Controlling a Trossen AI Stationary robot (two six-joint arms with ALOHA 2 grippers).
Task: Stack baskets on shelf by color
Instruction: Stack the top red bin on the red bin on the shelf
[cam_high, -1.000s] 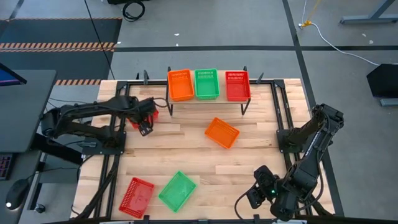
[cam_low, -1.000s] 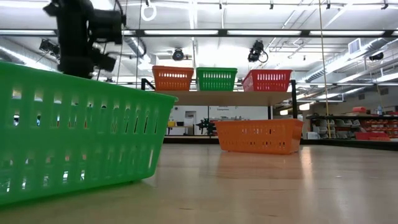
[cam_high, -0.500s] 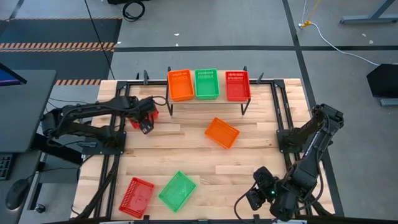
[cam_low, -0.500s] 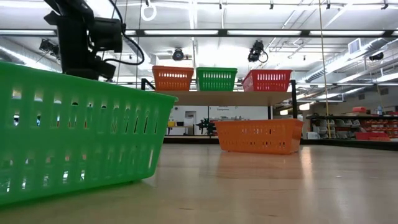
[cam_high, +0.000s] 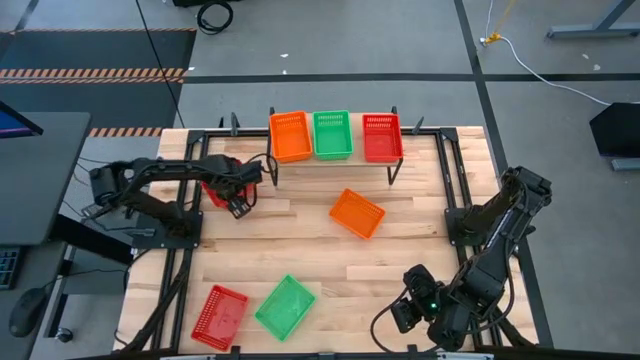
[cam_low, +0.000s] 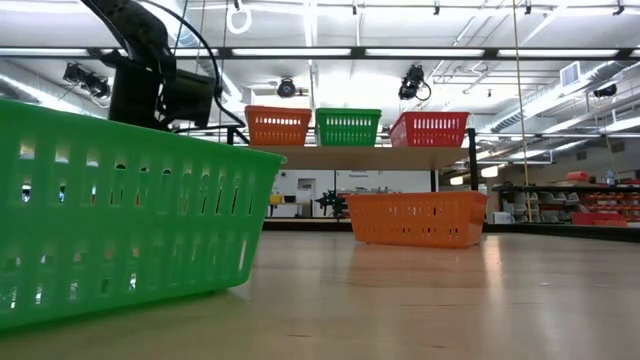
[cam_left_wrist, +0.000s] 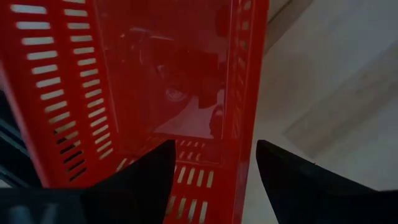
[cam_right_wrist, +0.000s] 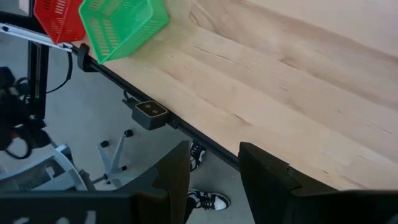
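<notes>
A red basket (cam_left_wrist: 155, 74) lies on the table at the far left, largely under my left arm in the high view. My left gripper (cam_left_wrist: 211, 155) hangs open over its right wall (cam_left_wrist: 244, 106), pointing steeply down, one finger above the basket's inside and one above the table outside it; I see no touch. On the shelf (cam_low: 350, 157) stand an orange basket (cam_high: 290, 136), a green basket (cam_high: 332, 134) and a red basket (cam_high: 382, 137). My right gripper (cam_high: 400, 315) waits open at the table's near right edge.
A loose orange basket (cam_high: 357, 213) lies mid-table in front of the shelf. Another red basket (cam_high: 220, 317) and a green basket (cam_high: 285, 307) lie near the front left edge. Bare planks stretch between them. Black frame rails run along the table's sides.
My left gripper has come down toward the red basket at the far left and tipped more steeply downward, staying open. The baskets have kept their places.
</notes>
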